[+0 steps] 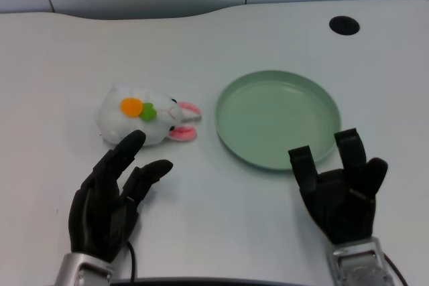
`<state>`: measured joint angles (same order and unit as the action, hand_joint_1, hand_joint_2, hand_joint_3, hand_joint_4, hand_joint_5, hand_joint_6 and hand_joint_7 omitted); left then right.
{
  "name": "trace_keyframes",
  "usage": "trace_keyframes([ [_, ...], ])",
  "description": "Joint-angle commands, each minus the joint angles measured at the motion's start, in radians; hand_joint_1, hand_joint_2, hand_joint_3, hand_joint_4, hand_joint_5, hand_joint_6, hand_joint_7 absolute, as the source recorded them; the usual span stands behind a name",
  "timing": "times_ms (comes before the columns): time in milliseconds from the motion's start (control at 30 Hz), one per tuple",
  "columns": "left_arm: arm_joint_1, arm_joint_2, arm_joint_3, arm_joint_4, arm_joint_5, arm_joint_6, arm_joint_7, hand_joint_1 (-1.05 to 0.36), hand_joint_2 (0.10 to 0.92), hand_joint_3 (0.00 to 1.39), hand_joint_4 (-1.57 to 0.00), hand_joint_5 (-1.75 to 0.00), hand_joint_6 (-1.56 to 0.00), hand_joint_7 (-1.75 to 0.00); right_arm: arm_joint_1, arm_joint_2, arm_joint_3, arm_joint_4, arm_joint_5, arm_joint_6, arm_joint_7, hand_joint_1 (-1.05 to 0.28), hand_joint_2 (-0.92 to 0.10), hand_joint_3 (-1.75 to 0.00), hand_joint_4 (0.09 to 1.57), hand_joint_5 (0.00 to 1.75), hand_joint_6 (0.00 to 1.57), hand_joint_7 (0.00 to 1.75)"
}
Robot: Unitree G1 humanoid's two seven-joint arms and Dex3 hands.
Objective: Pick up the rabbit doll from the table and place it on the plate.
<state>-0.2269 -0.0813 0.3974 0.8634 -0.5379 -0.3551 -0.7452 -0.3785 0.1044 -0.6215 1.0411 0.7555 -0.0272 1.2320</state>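
The white rabbit doll [146, 120] lies on its back on the white table [60, 51], left of the middle, its pink ears pointing right toward the green plate [277, 119] and an orange-and-green carrot patch showing on top. The left hand [110, 199] sits just near of it, holding nothing, its fingers spread and reaching toward the doll's near edge, one fingertip at or almost at the plush; whether it touches I cannot tell. For a good grasp it should probably go farther over the round body, not the thin ears, and close around the bulk, since soft plush may slip or squash out of a shallow pinch. The plate lies close to the right of the ears, apart from them, so the carry looks short and unobstructed. Its raised rim calls for a lift before crossing. A black round hole [344, 25] sits far right.
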Motion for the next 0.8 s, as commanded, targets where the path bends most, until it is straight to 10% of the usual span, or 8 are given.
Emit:
trace_keyframes([
  [33,0.031,-0.005,0.002,0.018,0.003,0.013,0.008,-0.77,0.921,0.39,-0.40,-1.18,-0.80,-0.13,0.075,0.014,-0.009,0.045,0.005,0.016,0.005,-0.51,-0.92,-0.09,0.89,1.75,0.68,1.75],
  [800,0.037,-0.006,0.000,0.011,0.004,0.013,0.007,-0.76,0.921,0.40,-0.39,-1.20,-0.78,-0.14,0.086,0.016,-0.003,0.038,-0.003,0.002,-0.005,-0.52,-0.92,-0.10,0.90,1.75,0.68,1.75],
])
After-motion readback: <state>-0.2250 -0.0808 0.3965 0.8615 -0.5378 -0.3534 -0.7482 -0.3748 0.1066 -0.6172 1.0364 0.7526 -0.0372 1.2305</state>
